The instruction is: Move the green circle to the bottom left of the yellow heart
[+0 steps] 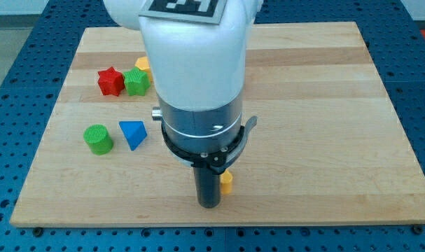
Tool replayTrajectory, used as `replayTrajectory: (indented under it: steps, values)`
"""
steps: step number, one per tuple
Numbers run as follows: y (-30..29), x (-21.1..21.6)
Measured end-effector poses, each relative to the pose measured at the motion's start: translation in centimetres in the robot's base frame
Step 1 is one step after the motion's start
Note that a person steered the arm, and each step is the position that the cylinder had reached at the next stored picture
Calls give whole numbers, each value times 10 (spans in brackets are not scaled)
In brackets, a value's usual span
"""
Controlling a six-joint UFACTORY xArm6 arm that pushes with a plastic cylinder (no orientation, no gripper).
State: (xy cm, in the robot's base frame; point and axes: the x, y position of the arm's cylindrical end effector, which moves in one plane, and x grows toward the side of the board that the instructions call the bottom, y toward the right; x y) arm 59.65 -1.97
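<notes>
Centrally, the white and grey body of the arm fills the middle of the camera view and hides part of the wooden board behind it. No claw is fitted, so there is nothing to spread or press together; the arm ends in a dark rod whose tip sits near the board's bottom edge, a little to the view's left of centre.

Just to the view's right of the rod, touching or nearly touching it, a small yellow block peeks out. Most of it is covered, so its shape cannot be made out.

The green circle, a ridged round cylinder, stands on the view's left part of the board, well apart from the tip. Just beside it, on its right, is a blue triangular block, with a small gap between the two.

Higher up on the left, a red star-shaped block and a green star-shaped block sit side by side, touching. Behind the green one, a yellow block shows only a corner at the arm's edge; its shape cannot be told either.
</notes>
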Motion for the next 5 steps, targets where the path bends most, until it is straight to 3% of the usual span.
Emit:
replayTrajectory:
  steps: [1, 5]
  values:
    - [-2, 0]
    - [-179, -18]
